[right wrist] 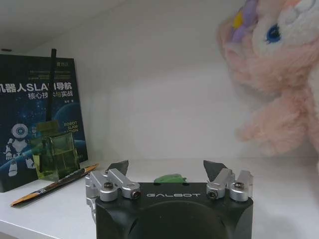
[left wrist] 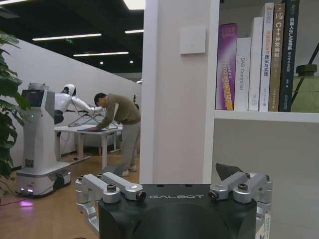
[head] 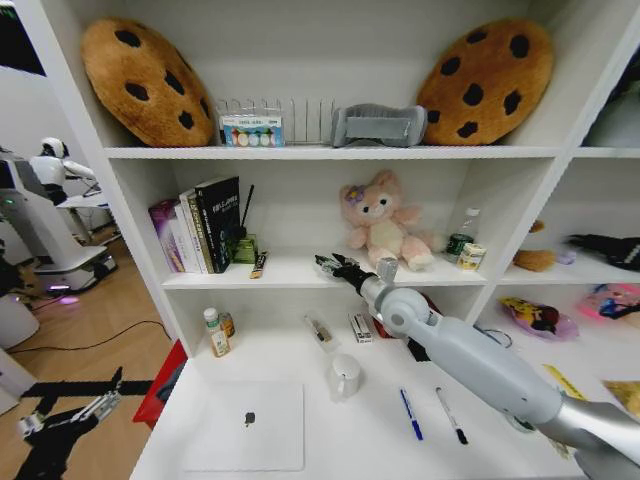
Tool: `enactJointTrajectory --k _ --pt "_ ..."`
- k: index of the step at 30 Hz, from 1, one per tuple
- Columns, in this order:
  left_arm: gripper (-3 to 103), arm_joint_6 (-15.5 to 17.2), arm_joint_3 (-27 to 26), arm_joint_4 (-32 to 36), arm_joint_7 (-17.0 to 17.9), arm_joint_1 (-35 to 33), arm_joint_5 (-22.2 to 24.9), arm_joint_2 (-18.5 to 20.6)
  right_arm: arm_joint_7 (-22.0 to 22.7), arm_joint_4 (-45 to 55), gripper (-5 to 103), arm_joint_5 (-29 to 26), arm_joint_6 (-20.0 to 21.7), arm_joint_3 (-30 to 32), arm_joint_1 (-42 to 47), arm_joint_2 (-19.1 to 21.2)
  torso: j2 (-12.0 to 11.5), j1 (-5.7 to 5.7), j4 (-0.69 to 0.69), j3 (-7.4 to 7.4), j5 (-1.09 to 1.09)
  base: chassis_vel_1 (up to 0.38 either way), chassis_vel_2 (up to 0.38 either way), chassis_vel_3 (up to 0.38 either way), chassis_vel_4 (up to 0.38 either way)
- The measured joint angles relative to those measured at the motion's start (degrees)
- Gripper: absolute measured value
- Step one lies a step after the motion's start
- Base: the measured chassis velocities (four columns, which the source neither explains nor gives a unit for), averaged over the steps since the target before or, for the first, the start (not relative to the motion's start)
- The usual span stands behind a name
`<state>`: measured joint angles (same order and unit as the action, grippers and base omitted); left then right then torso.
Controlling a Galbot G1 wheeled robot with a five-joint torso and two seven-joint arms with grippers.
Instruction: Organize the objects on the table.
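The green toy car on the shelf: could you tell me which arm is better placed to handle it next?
Right, probably. The right gripper is open on the shelf with the green toy car between its tips, while the left gripper hangs low beside the table.

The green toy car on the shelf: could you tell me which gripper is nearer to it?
Right. The right gripper is open, straddling the green toy car on the shelf; the left gripper hangs low beside the desk.

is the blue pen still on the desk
Yes, the blue pen lies on the white desk beside the black marker.
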<state>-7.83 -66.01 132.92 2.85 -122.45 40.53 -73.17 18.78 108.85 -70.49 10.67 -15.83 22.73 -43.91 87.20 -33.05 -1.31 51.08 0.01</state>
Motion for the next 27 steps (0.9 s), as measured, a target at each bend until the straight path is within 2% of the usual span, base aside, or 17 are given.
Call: enactJointTrajectory --k 1,4,5,7,8,10,12,13,16,17,18,21,22,24,25,27 --pt "100 0.0 0.0 0.0 0.0 0.0 0.0 0.0 0.0 0.0 83 0.0 0.0 0.0 0.0 0.0 0.0 0.0 0.0 0.0 0.0 0.0 0.0 0.0 0.0" --pt "100 0.0 0.0 0.0 0.0 0.0 0.0 0.0 0.2 9.0 97 2.9 0.5 8.6 6.9 4.6 0.0 0.0 0.0 0.0 0.01 0.0 0.0 0.0 0.0" --pt "100 0.0 0.0 0.0 0.0 0.0 0.0 0.0 0.2 9.0 97 2.9 0.5 8.6 6.9 4.6 0.0 0.0 0.0 0.0 0.01 0.0 0.0 0.0 0.0" --pt "100 0.0 0.0 0.0 0.0 0.0 0.0 0.0 0.2 15.0 99 4.7 0.6 14.2 11.8 8.2 0.0 0.0 -0.02 -0.01 -0.01 0.0 0.0 0.0 0.0" --pt "100 0.0 0.0 0.0 0.0 0.0 0.0 0.0 0.2 15.0 99 4.7 0.6 14.2 11.8 8.2 0.0 0.0 -0.02 -0.01 -0.01 0.0 0.0 0.0 0.0" --pt "100 0.0 0.0 0.0 0.0 0.0 0.0 0.0 0.8 20.6 100 7.0 0.6 22.1 19.9 12.1 0.0 0.01 -0.02 -0.01 -0.03 0.0 0.0 0.0 0.0" --pt "100 0.0 0.0 0.0 0.0 0.0 0.0 0.0 2.6 24.4 100 8.0 1.1 28.6 27.8 13.2 0.0 0.01 -0.04 -0.01 0.02 0.0 0.0 0.0 0.0" --pt "100 0.0 0.0 0.0 0.0 0.0 0.0 0.0 2.6 24.4 100 8.0 1.1 28.6 27.8 13.2 0.0 0.01 -0.04 -0.01 0.02 0.0 0.0 0.0 0.0" --pt "100 0.0 0.0 0.0 0.0 0.0 0.0 0.0 5.4 29.2 100 8.1 3.0 40.7 40.2 11.7 0.0 0.01 0.01 -0.01 0.0 0.0 0.0 0.0 0.0" --pt "100 0.0 0.0 0.0 0.0 0.0 0.0 0.0 6.1 30.3 100 8.3 3.6 43.4 43.8 11.1 0.0 0.01 0.01 -0.01 0.0 0.0 0.0 0.0 0.0" --pt "100 0.0 0.0 0.0 0.0 0.0 0.0 0.0 6.1 30.3 100 8.3 3.6 43.4 43.8 11.1 0.0 0.01 0.01 -0.01 0.0 0.0 0.0 0.0 0.0" --pt "100 0.0 0.0 0.0 0.0 0.0 0.0 0.0 8.7 34.2 100 10.9 6.2 53.1 59.6 7.2 0.0 0.01 -0.01 -0.01 -0.01 0.0 0.0 0.0 0.0" --pt "100 0.0 0.0 0.0 0.0 0.0 0.0 0.0 8.7 34.2 100 10.9 6.2 53.1 59.6 7.2 0.0 0.01 -0.01 -0.01 -0.01 0.0 0.0 0.0 0.0" --pt "100 0.0 0.0 0.0 0.0 0.0 0.0 0.0 10.6 34.9 100 12.9 8.2 56.5 68.6 2.7 0.0 0.01 -0.02 -0.01 0.0 0.0 0.0 0.0 0.0" --pt "100 0.0 0.0 0.0 0.0 0.0 0.0 0.0 10.6 34.9 100 12.9 8.2 56.5 68.6 2.7 0.0 0.01 -0.02 -0.01 0.0 0.0 0.0 0.0 0.0" --pt "100 0.0 0.0 0.0 0.0 0.0 0.0 0.0 11.9 34.9 100 14.8 10.2 56.9 73.7 -0.3 0.0 0.01 -0.01 -0.01 0.0 0.0 0.0 0.0 0.0"
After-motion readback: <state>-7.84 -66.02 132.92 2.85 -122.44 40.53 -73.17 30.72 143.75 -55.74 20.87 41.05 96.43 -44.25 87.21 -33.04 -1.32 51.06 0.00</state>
